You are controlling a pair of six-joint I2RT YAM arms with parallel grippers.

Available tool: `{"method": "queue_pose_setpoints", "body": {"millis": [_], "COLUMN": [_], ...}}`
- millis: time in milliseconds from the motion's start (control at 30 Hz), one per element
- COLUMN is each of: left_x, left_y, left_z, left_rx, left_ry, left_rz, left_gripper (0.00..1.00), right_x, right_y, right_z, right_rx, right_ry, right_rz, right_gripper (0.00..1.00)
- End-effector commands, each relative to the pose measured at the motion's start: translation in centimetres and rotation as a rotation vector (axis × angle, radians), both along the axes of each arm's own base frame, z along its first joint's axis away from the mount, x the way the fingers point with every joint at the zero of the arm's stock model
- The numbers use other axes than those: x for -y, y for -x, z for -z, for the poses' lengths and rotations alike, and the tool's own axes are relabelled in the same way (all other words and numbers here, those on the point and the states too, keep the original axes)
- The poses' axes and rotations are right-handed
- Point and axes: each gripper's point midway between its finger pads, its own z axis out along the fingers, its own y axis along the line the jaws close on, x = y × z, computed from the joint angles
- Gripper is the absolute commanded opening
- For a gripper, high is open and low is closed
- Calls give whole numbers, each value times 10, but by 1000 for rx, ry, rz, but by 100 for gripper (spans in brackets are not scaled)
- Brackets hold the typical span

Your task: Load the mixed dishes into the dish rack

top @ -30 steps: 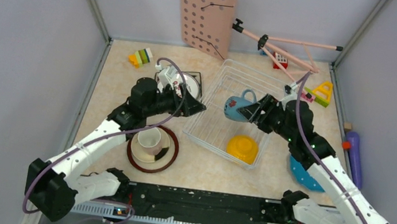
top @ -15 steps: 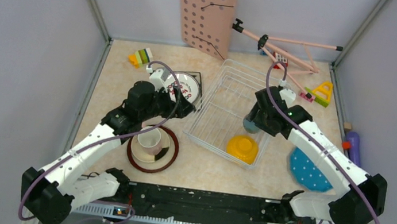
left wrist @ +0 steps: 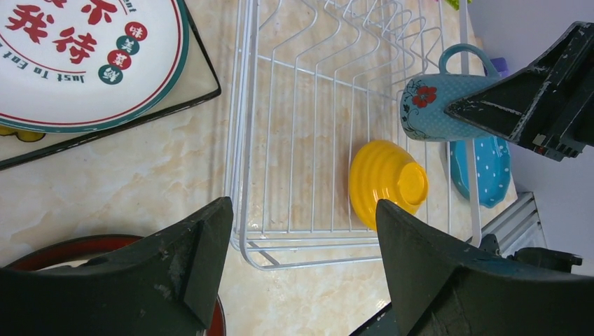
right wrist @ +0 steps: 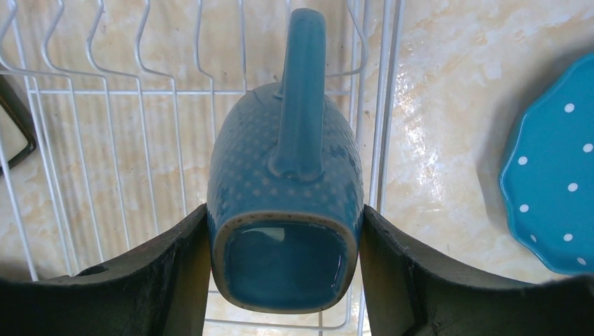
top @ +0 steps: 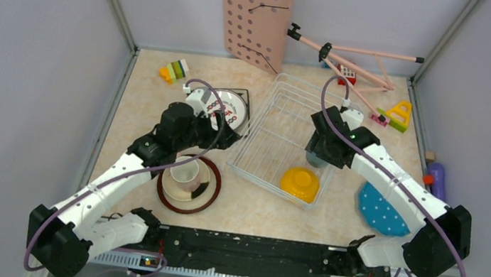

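Observation:
The white wire dish rack (top: 269,124) sits mid-table with the yellow bowl (top: 300,183) upside down in its near corner. My right gripper (top: 316,151) is shut on the blue-grey mug (right wrist: 284,161), its fingers (right wrist: 175,273) pressing both sides near the base, the handle pointing away. The mug (left wrist: 438,106) hangs over the rack's right side. My left gripper (left wrist: 302,206) is open and empty beside the rack's left corner. A white plate with characters (top: 228,104) lies on a square dark-edged plate. A pale cup (top: 185,174) stands on the brown-rimmed plate (top: 210,191).
The blue polka-dot plate (top: 380,212) lies right of the rack. A pink pegboard (top: 252,14) and a pink folding stand (top: 353,58) lean at the back. Toy blocks (top: 175,70) sit far left, more blocks (top: 397,115) far right. A purple object (top: 440,189) lies by the right wall.
My right arm swung the mug from the rack's middle to its right side, turning it downward. My left gripper drew back a little to the left, staying open.

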Motion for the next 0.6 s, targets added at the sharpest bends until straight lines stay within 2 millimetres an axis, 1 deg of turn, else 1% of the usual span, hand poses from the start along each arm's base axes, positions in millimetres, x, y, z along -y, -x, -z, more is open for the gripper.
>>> {"method": "queue_pose_setpoints", "body": {"millis": [0,133,300,467,567], "left_x": [2,1,2,2,3], "left_y": [-2,-1,-2,-2,-1], "left_z": [1,3,7,12,14], "left_rx": [14,8,-1,-12,-16], "left_ry": [-8,-14,-21,-27,-29], "left_rz": [18,17,19,22,27], "left_gripper": [79,79,80,79,80], "right_x": [-3,-11,-28,-26,-23], "right_y": [-9,-7,-3,-2,-5], "right_z": [4,16,26,38,42], "right_rx": [21,-21,-59,-96,-101], "right_ry": [21,-4,-87,-85,-88], "right_rz": [5,-4,-30,13,31], "right_gripper": [0,0,0,1,8]}}
